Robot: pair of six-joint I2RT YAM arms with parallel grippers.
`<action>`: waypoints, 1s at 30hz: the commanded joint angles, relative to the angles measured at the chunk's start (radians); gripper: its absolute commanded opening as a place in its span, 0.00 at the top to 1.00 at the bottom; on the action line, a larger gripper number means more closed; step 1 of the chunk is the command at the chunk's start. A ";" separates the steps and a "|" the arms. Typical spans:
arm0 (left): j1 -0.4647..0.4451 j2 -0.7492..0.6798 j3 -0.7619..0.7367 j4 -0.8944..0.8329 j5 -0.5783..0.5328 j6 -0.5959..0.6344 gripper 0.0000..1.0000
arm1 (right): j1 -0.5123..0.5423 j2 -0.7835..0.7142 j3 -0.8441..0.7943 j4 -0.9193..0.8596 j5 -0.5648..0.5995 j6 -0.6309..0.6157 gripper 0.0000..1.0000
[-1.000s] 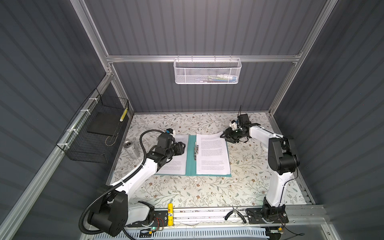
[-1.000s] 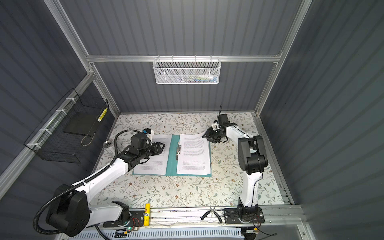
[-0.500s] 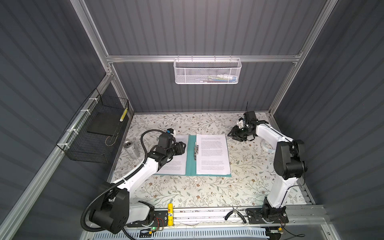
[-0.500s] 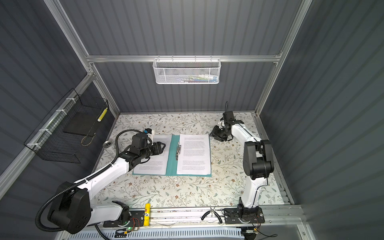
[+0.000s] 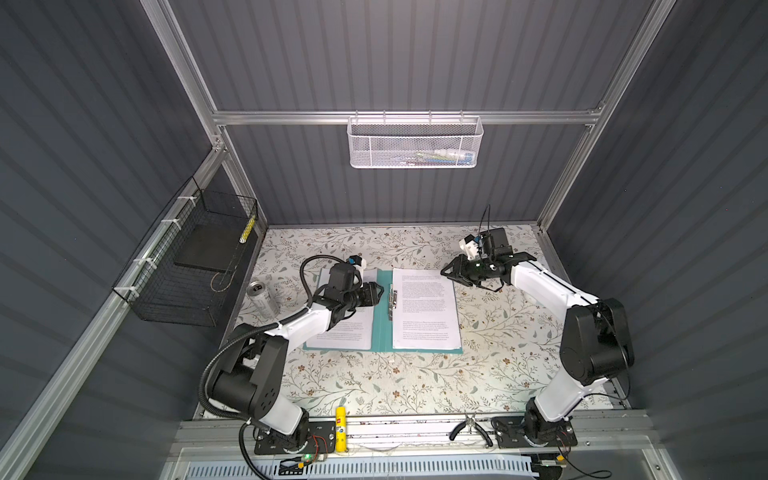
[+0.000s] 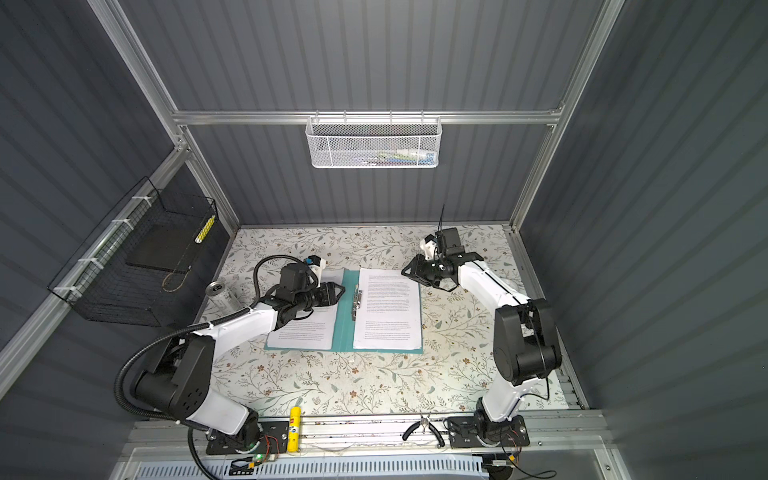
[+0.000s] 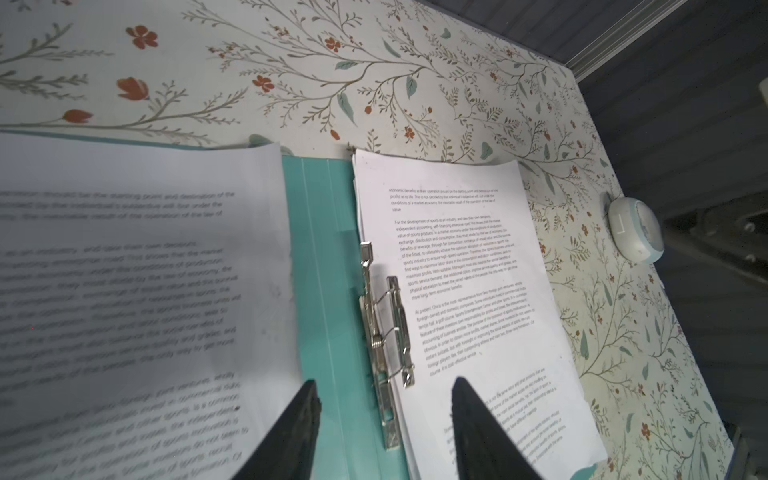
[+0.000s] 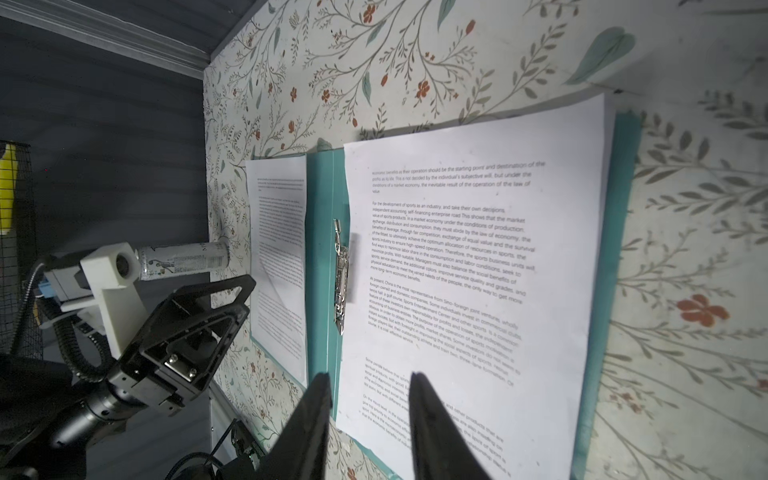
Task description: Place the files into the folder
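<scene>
The teal folder (image 5: 382, 328) (image 6: 343, 328) lies open and flat on the floral table, its silver clip (image 7: 390, 316) along the spine. A stack of files (image 5: 426, 311) (image 8: 478, 270) rests on its right half. Another printed sheet (image 5: 353, 332) (image 7: 145, 270) lies on its left half. My left gripper (image 5: 380, 291) (image 7: 383, 381) hovers open over the spine near the clip, holding nothing. My right gripper (image 5: 444, 272) (image 8: 369, 376) hangs at the far right corner of the right stack, its jaws slightly apart with nothing between them.
A drink can (image 5: 262, 297) stands left of the folder. A black wire basket (image 5: 191, 266) hangs on the left wall, a white mesh basket (image 5: 415, 143) on the back wall. A glue stick (image 5: 340, 428) and pliers (image 5: 469, 428) lie on the front rail. A round white device (image 7: 636, 228) sits right of the folder.
The right arm's elbow has swung toward the front right while its gripper stayed near the stack's far corner, and its jaws have narrowed. The left arm has moved down and toward the spine.
</scene>
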 commanded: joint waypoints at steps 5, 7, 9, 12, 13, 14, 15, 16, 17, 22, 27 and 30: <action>0.006 0.152 0.111 0.121 0.146 0.019 0.47 | 0.039 0.018 0.001 0.039 -0.029 0.022 0.65; 0.006 0.190 0.132 0.135 0.165 0.014 0.47 | 0.043 0.019 0.001 0.042 -0.030 0.025 0.65; 0.006 0.229 0.154 0.143 0.180 0.009 0.47 | 0.045 0.020 0.002 0.042 -0.030 0.025 0.65; 0.008 0.276 0.185 0.143 0.191 0.005 0.48 | 0.045 0.018 -0.003 0.041 -0.026 0.023 0.65; 0.009 0.288 0.191 0.143 0.193 0.005 0.48 | 0.045 0.017 -0.003 0.039 -0.025 0.022 0.65; 0.010 0.301 0.198 0.143 0.197 0.002 0.48 | 0.045 0.015 -0.005 0.039 -0.026 0.022 0.65; 0.011 0.310 0.204 0.142 0.199 -0.001 0.48 | 0.045 0.012 -0.008 0.040 -0.025 0.022 0.65; 0.011 0.321 0.209 0.142 0.200 -0.002 0.48 | 0.045 0.010 -0.011 0.042 -0.026 0.022 0.65; 0.013 0.331 0.215 0.142 0.200 -0.003 0.48 | 0.045 0.010 -0.013 0.042 -0.023 0.022 0.65; 0.012 0.359 0.210 0.164 0.186 -0.015 0.48 | 0.045 0.000 -0.027 0.047 -0.017 0.023 0.65; 0.012 0.380 0.218 0.166 0.181 -0.022 0.48 | 0.044 -0.009 -0.040 0.055 -0.008 0.026 0.65; 0.012 0.395 0.222 0.174 0.186 -0.032 0.48 | 0.045 -0.016 -0.045 0.062 0.004 0.023 0.65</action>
